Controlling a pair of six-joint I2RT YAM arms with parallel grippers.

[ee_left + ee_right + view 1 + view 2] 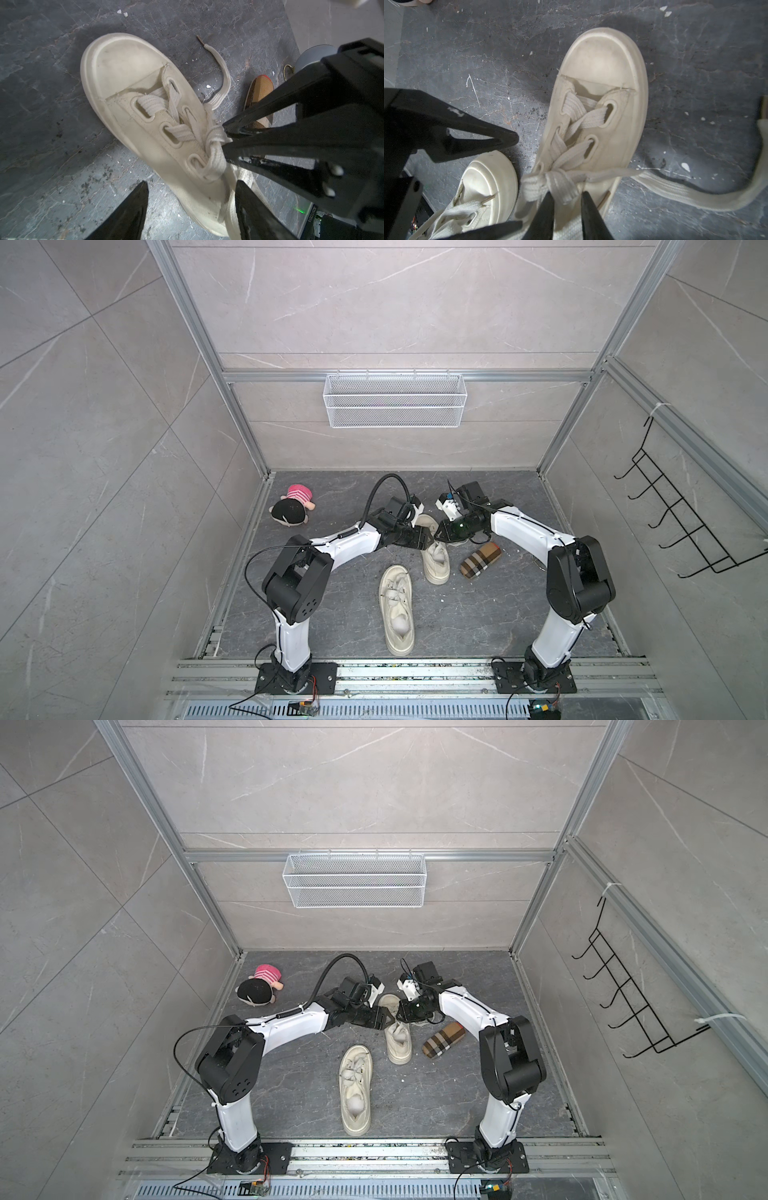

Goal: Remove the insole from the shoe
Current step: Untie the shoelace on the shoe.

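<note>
Both arms meet over the farther shoe, which lies on the dark worktop with its toe pointing away from the robot's bases. The insole is not visible. I judge it is inside this shoe, under the laces, so the task is at its beginning. The second shoe lies just beside, nearer to the bases.

The right tool is narrow, and a flat band of the lace knot sits between its fingertips; whether it already pinches the band, I cannot tell. The left tool is wide and holds nothing. One finger is over the bare worktop and the other over the rear part of the shoe, so the side wall stands between them.

The step in hand seems to be the untying of the laces, to open the shoe for the insole. To do it well, the right tool should take only one band of the bow, not the whole knot, and pull along the band, low and outward. A pull on the wrong band can tighten the knot. The left tool should close on the side wall first, because the shoe looks light and would otherwise come up with the lace.
</note>
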